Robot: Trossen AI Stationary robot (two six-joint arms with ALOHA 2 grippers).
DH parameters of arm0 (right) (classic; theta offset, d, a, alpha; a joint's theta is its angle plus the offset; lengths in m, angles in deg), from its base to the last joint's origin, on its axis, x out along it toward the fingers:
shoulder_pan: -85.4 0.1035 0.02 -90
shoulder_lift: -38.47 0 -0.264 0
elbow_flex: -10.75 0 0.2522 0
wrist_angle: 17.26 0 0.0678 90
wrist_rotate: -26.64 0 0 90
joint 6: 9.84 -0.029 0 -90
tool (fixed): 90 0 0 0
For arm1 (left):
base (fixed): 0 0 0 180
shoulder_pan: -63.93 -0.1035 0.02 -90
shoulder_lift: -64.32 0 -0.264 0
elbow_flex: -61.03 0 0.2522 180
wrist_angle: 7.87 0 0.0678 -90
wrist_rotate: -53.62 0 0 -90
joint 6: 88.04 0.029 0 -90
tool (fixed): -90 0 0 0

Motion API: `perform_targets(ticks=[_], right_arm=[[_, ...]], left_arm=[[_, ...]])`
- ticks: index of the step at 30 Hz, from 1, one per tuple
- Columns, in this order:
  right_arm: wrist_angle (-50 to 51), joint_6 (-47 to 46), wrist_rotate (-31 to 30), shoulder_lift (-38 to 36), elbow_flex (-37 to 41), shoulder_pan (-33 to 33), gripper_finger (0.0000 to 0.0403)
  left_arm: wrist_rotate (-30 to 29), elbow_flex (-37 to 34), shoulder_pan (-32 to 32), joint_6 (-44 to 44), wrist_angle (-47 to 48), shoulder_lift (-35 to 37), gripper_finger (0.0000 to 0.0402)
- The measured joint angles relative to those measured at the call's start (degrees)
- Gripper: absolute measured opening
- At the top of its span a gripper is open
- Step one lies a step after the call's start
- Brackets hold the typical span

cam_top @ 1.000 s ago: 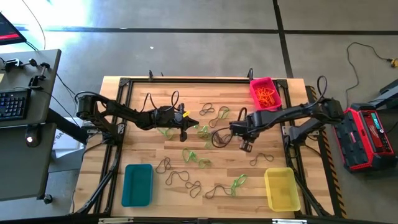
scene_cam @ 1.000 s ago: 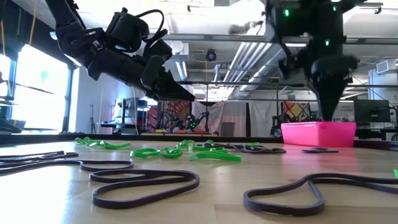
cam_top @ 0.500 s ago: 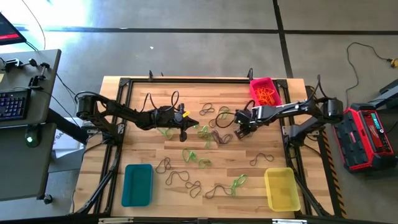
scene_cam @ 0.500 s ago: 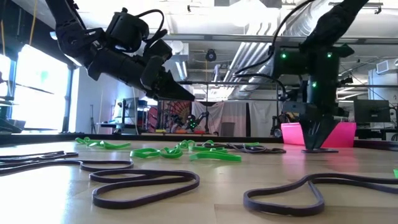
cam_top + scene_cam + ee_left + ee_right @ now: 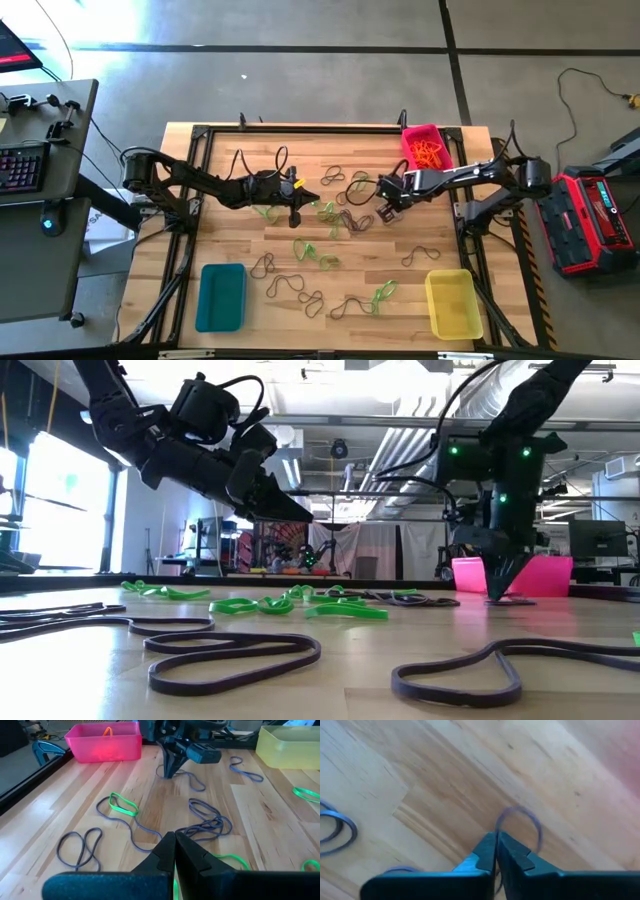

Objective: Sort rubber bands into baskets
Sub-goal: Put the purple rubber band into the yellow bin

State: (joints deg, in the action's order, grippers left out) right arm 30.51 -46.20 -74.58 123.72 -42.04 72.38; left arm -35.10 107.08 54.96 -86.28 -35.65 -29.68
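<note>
fingers of right gripper pinched together on dark band, tips down at table. a second ago it hung higher, nearer yellow basket; now low, just short of pink basket, hardly moved in last half second. likely a pick under way, band not lifted. left gripper closed, empty, unmoved, well apart from pink basket. bands lie loose mid-table; teal basket empty.

Three baskets sit on the bench: a pink-red one at the far right corner, a teal one near the front left corner, and a yellow one near the front right corner. Two arms reach in. Loose rubber bands, green and dark, number roughly fifteen; tangles prevent an exact count.
</note>
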Motion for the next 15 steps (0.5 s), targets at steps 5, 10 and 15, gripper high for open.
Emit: perform_targets(ticks=[5,10,15], right_arm=[[3.59,0.38,0.51,-2.19,-4.40,3.30,0.0001],[11.54,-1.56,-1.12,-4.79,-11.21,9.83,0.0000],[18.30,-9.74,-1.46,-5.05,-14.70,14.92,0.0002]], left_arm=[[0.00,0.00,0.00,-0.20,0.11,0.00,0.0000],[0.01,0.00,0.00,-0.17,0.11,0.00,0.0000],[0.00,0.00,0.00,-0.15,0.13,0.00,0.0000]])
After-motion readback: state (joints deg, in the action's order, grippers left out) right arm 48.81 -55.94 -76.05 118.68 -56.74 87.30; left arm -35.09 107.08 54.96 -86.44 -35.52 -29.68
